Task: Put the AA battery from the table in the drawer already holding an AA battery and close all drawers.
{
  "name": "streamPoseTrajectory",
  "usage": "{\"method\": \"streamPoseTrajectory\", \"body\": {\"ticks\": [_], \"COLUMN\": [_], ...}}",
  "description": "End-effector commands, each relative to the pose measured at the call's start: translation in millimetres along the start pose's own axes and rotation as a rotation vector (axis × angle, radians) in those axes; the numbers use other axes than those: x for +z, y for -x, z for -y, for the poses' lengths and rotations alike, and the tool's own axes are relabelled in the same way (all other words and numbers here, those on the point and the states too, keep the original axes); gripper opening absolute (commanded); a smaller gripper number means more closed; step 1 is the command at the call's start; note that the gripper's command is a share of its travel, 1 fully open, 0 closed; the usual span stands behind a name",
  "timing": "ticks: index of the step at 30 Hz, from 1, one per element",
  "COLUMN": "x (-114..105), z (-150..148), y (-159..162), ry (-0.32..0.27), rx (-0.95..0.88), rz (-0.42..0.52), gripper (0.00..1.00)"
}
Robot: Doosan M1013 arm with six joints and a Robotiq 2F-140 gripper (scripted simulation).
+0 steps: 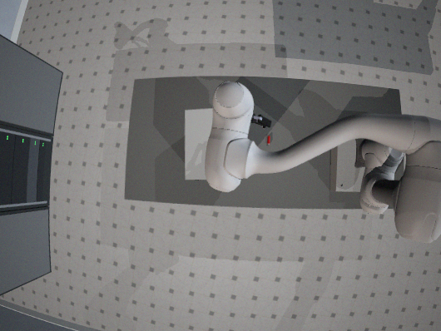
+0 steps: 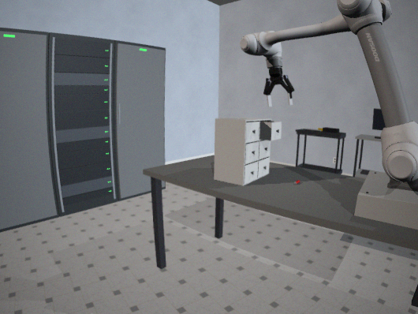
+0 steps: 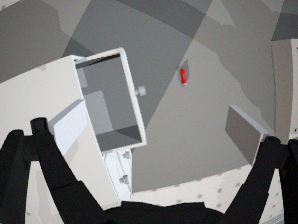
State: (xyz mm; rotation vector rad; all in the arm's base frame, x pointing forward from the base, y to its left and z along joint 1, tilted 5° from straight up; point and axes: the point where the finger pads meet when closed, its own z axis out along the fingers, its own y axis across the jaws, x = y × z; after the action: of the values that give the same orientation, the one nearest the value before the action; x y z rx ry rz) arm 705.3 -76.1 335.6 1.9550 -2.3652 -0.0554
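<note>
I see my gripper (image 2: 279,102) spread wide, holding nothing, above the chest (image 2: 233,150). Its top-right drawer (image 3: 109,103) stands pulled out; contents unclear. The battery (image 3: 184,76) lies on the table (image 2: 323,197).

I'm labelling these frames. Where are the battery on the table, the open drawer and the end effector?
battery (image 3: 184,76): wrist view, middle of its red body.
open drawer (image 2: 276,130): exterior view, its front panel.
end effector (image 2: 279,102): exterior view, midway between the open fingertips, holding nothing.
</note>
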Motion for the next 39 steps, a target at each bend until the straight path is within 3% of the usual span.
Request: {"method": "streamPoseTrajectory", "body": {"ticks": [1,14,39], "x": [2,12,26], "z": [2,15,32], "y": [1,5,11], "ry": [0.006,0.042,0.087], "rx": [0.067,0.447,0.939], "rz": [-0.001,0.002,0.005], "gripper": [1.00,1.00,1.00]}}
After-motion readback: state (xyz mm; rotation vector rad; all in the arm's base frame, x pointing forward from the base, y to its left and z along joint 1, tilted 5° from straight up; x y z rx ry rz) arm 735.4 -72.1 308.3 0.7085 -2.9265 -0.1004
